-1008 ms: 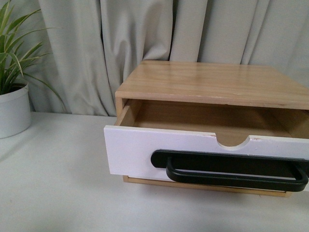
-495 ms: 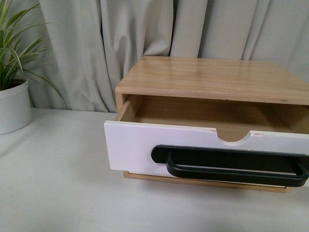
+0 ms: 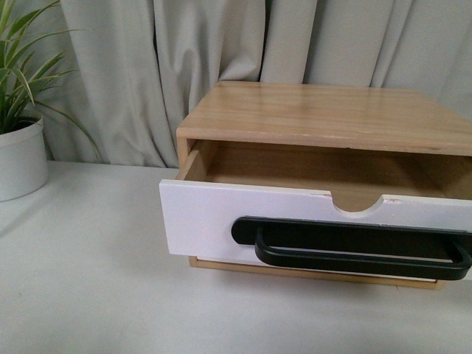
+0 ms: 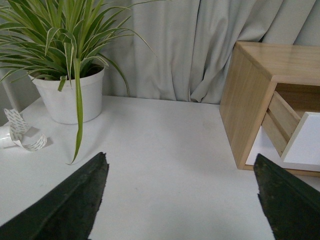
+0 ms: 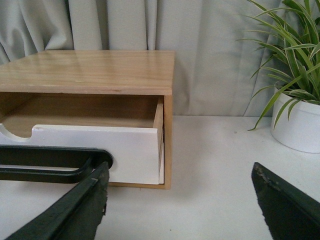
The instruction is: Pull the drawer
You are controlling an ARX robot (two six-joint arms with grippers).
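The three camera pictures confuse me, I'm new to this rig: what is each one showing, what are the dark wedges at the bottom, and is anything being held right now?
The robot has two arms, each ending in a gripper with two fingers. The front view looks out from the robot's body: a wooden cabinet on a white table, its drawer pulled partly out, with a black handle, and a potted plant to the left. Neither arm shows there.

The other two pictures come from cameras on the wrists. The dark wedges are the gripper fingers. The left gripper is open over bare table, near the same plant pot. The right gripper is open too, beside the handle's end, holding nothing.
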